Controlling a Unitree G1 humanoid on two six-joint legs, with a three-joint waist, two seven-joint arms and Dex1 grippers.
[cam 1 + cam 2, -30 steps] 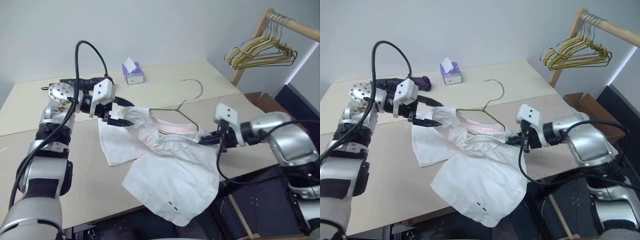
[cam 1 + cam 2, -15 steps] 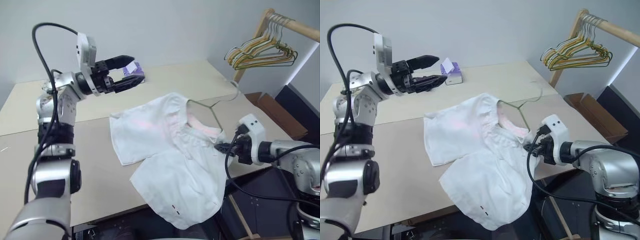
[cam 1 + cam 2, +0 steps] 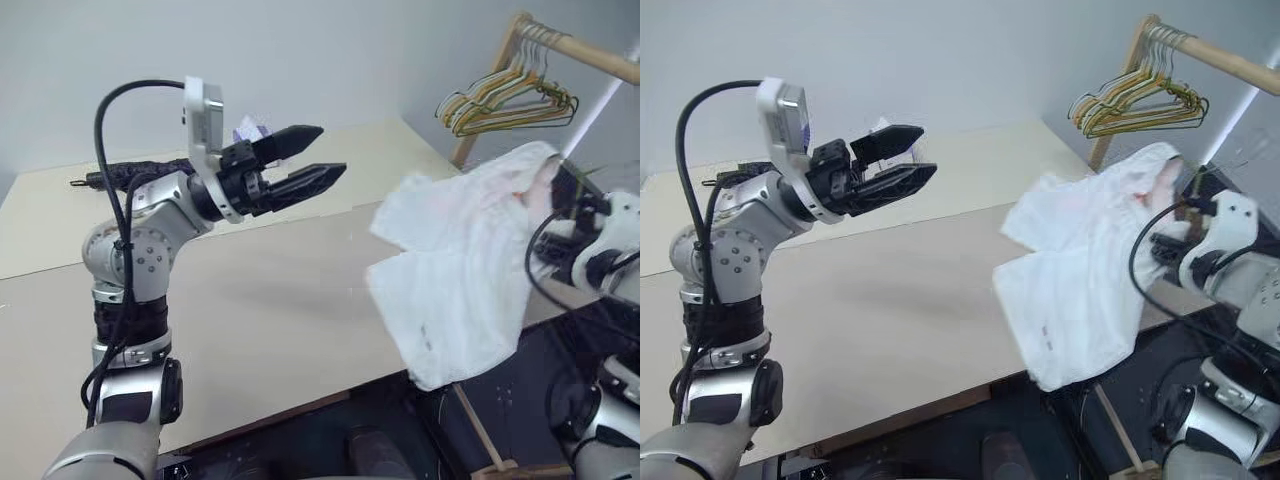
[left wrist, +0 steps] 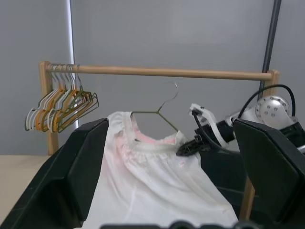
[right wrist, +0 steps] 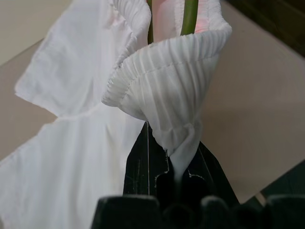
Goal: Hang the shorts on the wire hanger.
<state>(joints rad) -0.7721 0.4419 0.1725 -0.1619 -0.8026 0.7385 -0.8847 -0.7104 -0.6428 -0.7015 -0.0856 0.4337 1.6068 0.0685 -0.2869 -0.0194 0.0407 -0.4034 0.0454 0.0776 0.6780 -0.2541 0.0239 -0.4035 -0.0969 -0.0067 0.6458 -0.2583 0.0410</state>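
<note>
Left wrist view showed the shorts [image 4: 157, 191] hanging on the wire hanger [image 4: 159, 113], the hook rising above the gathered waistband, below and in front of a wooden rail [image 4: 157, 72]. The right gripper [image 4: 188, 148] was clenched on the waistband at the hanger's shoulder, holding both off the table [image 3: 250, 300]. In the head views, the shorts draped down past the table's right edge, near the rail's post, well apart from the bunched hangers [image 3: 505, 100] on the rail. The left gripper [image 3: 310, 160] hovered over the table, away from the shorts, its fingers [image 3: 318, 179] spread wide and grasping nothing. A dark umbrella [image 3: 140, 172] lay on the table behind that arm.
</note>
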